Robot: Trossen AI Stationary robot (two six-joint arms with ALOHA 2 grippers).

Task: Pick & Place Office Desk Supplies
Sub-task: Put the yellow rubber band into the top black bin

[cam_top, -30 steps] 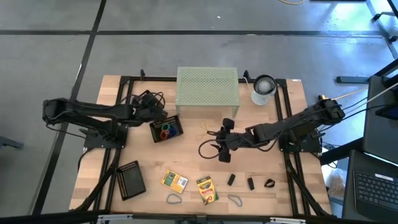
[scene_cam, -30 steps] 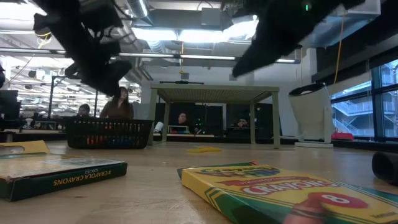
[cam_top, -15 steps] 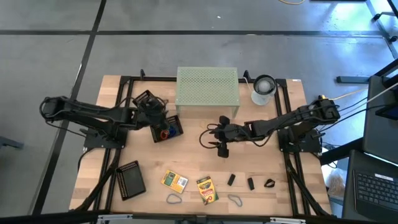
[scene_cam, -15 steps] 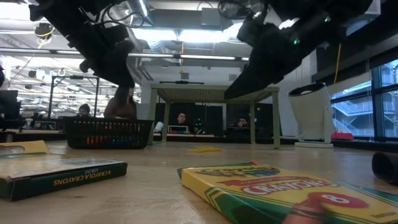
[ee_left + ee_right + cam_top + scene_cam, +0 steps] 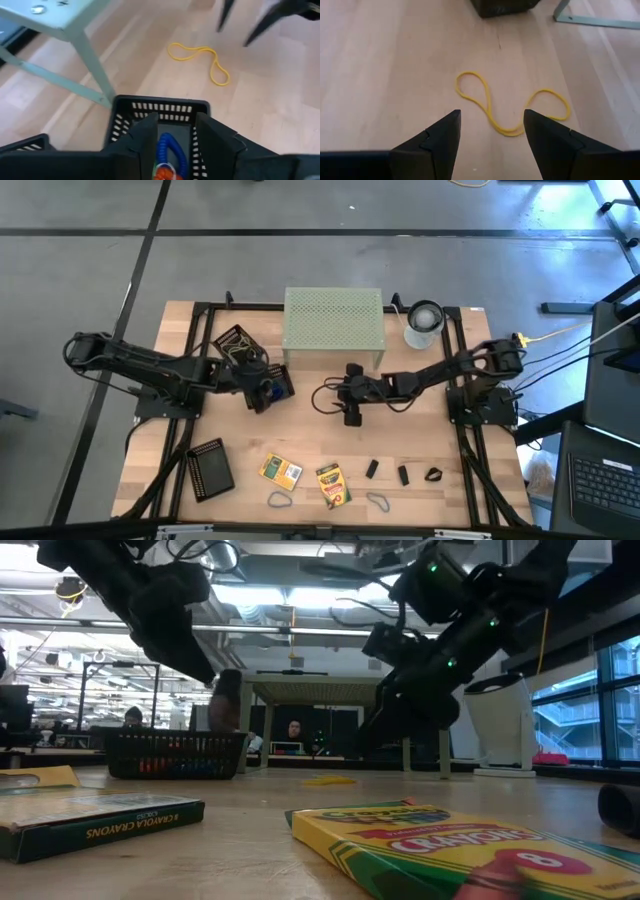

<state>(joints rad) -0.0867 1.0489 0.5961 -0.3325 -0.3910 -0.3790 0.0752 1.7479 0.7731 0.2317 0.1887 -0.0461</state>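
A yellow rubber band (image 5: 510,106) lies flat in a loose double loop on the wood, also in the left wrist view (image 5: 200,56). My right gripper (image 5: 492,140) (image 5: 338,392) hangs open just above and short of it, fingers pointing toward the table's left. My left gripper (image 5: 175,135) (image 5: 262,385) is open over a black mesh tray (image 5: 160,107) that holds blue (image 5: 170,150) and orange bands. Two crayon boxes (image 5: 281,471) (image 5: 333,485), tan bands (image 5: 279,500) (image 5: 378,501) and black clips (image 5: 371,469) (image 5: 404,476) (image 5: 433,474) lie near the table's near edge.
The pale green perforated riser (image 5: 334,320) stands at the far side, one leg (image 5: 95,75) just beside the tray. A white-grey cylinder (image 5: 424,323) is at the far right. A second black mesh tray (image 5: 210,468) lies near left. People sit in the room beyond (image 5: 292,732).
My left gripper has moved toward the table's right and near edge, coming over the mesh tray and covering most of it. My right gripper has moved toward the table's left and far side, coming down toward the yellow rubber band.
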